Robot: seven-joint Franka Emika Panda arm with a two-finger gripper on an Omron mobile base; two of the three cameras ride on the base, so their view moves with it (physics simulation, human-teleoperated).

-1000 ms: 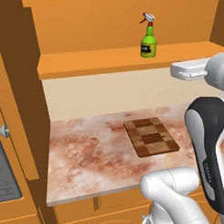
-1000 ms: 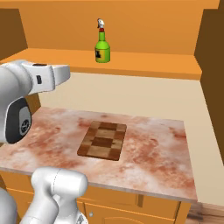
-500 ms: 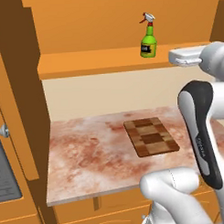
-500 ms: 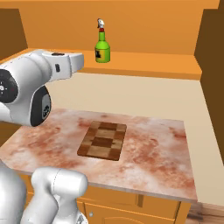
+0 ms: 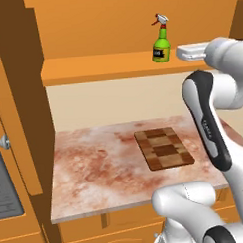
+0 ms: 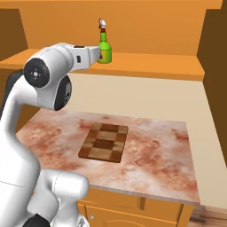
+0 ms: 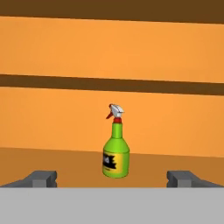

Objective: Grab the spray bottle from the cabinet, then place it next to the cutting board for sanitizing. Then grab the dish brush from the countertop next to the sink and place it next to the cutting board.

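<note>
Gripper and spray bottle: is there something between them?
No. In the hand view, bare shelf lies between the open gripper and the spray bottle.

Both base views look forward and down from behind the arm, sharing the board (image 5: 164, 148), countertop (image 6: 150, 153) and bottle (image 5: 161, 44). The hand view faces the shelf level, nearer the bottle.

A: Light? Even, bright, flat rendered look. No glare anywhere, incl. the mottled reddish-brown and cream marble worktop (image 5: 110, 168).

B: Shadows?

A: Barely any. Orange-brown wooden wall cabinet (image 5: 90, 25) goes darker on its side panels and under the top; the small green spray bottle with white trigger head (image 7: 116, 148) has only a faint shade at its foot.

B: Sharpness?

A: Soft, low-res, edges slightly jagged. No motion blur, no edge distortion.
</note>
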